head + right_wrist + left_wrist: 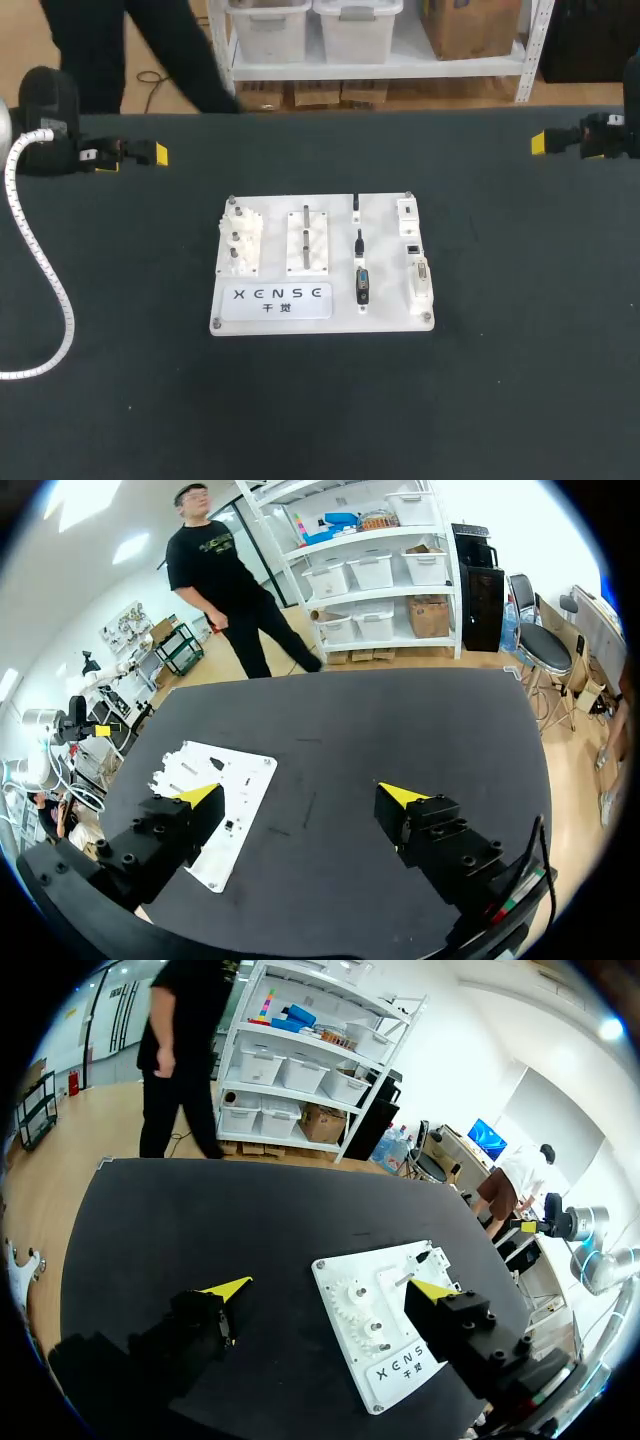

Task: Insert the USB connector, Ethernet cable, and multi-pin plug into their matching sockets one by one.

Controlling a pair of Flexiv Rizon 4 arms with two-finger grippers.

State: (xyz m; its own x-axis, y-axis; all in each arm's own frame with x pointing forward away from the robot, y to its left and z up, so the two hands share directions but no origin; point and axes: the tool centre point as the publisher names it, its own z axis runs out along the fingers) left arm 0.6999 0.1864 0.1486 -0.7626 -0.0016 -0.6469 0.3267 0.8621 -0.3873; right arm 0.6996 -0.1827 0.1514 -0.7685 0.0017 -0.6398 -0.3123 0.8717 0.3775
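Nothing is in hand yet, so I judge this to be the very start: the first plug has not been picked. My left fingers (pixel 330 1288) stand wide apart and released, with nothing between them. My right fingers (pixel 300 793) are the same, spread and empty. Both hang over the black surface (pixel 520 330), well apart from the work.

From the left wrist, the white board (pixel 390 1320) lies ahead of the fingers, nearer one tip than the other. From the right wrist it sits off beside one finger and partly behind it.

On the board, the three plugs lie in a column. The dark multi-pin plug (pixel 362 285) is at one end, a small black plug that I take for the Ethernet cable (pixel 358 243) is in the middle, and what I take for the USB connector (pixel 356 206) is at the other end. They are too small to be sure which of the two is which. The sockets (pixel 413 250) run in a row just beside them, towards my right arm.

The next move calls for one arm to travel in over the board, line its open fingers up across the slim USB body, and come down squarely.
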